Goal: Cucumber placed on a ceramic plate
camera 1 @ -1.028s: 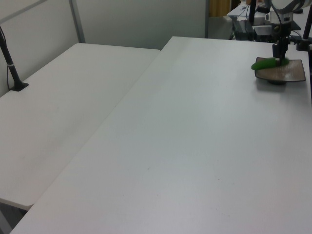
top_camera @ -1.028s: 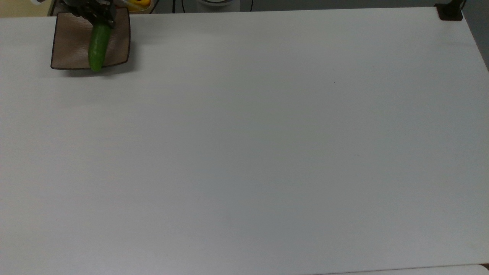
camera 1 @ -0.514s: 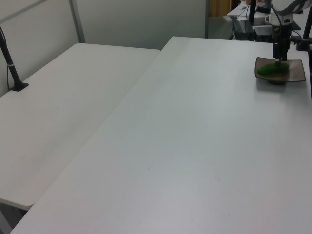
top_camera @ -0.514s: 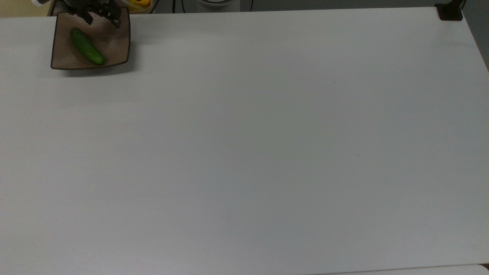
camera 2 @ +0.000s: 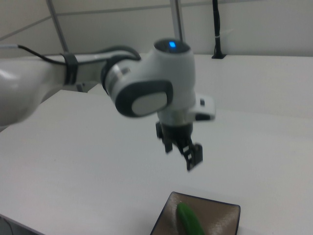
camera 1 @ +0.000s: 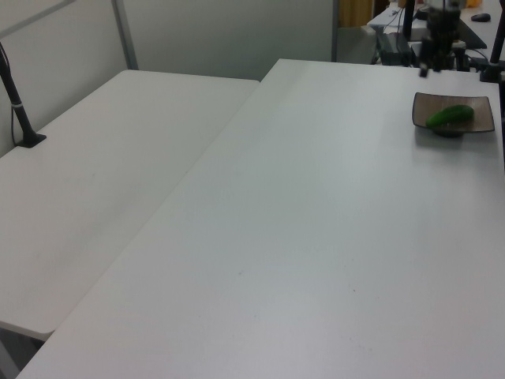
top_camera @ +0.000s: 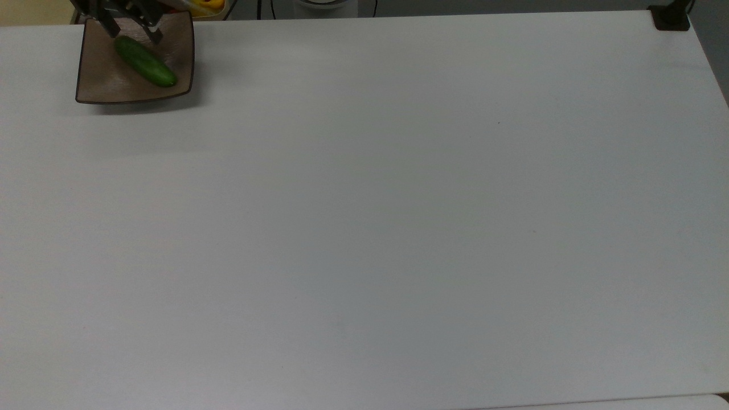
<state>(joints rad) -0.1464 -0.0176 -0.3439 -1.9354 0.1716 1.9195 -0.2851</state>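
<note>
The green cucumber (top_camera: 145,61) lies loose and diagonal in the square tan-brown ceramic plate (top_camera: 99,82), at the far left corner of the table in the top view. My gripper (top_camera: 131,28) hangs open over the plate's far edge, fingers spread and holding nothing. In the left view the cucumber (camera 1: 450,116) rests on the plate (camera 1: 478,121) at the far right, with the gripper (camera 1: 442,67) raised well above and behind it. The right view has the open gripper (camera 2: 182,152) hovering above the cucumber (camera 2: 190,220) and the plate (camera 2: 220,215).
The white table (top_camera: 364,228) stretches wide around the plate. A black clamp (top_camera: 671,17) sits at its far right corner in the top view. A yellow object (top_camera: 205,5) lies just behind the plate. A second white table (camera 1: 102,158) with a black post (camera 1: 20,110) adjoins in the left view.
The gripper let go of the cucumber, which dropped onto the plate and has rolled slightly to the top view's right. The gripper has opened and risen away from the plate.
</note>
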